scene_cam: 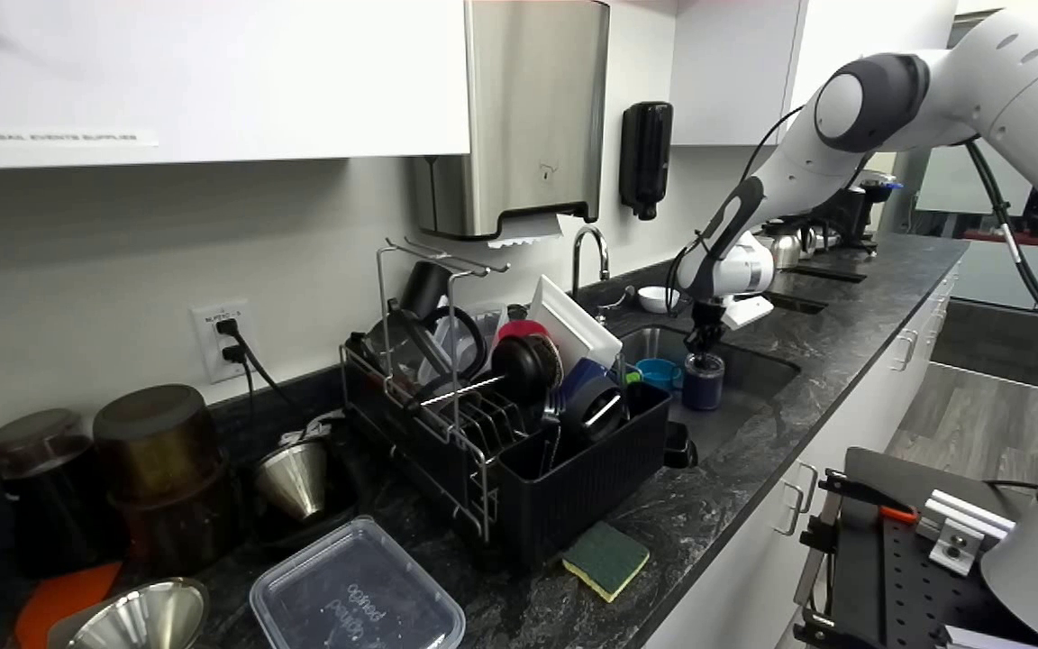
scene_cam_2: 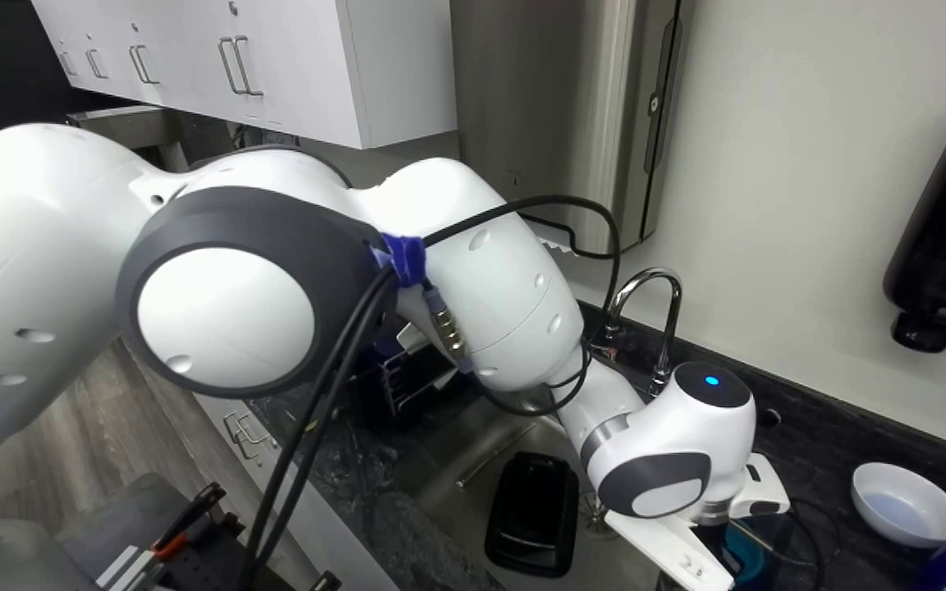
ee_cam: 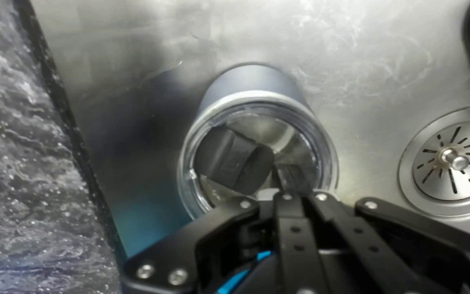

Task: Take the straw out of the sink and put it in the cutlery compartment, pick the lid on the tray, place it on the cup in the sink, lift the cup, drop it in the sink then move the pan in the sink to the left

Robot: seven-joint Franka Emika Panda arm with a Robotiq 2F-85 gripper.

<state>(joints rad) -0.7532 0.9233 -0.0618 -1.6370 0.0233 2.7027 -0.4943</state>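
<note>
The closed gripper (ee_cam: 293,179) seems to touch the lid (ee_cam: 241,157).

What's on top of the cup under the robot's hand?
A see-through lid with a dark piece in it sits on the cup. The shut hand hides part of the lid's edge, so I can't see there.

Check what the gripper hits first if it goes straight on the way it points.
Most likely the clear lid on the cup in the sink: the gripper, jaws shut, points down at it, beside the dark slider. Depth is unclear; it may be in contact.
</note>
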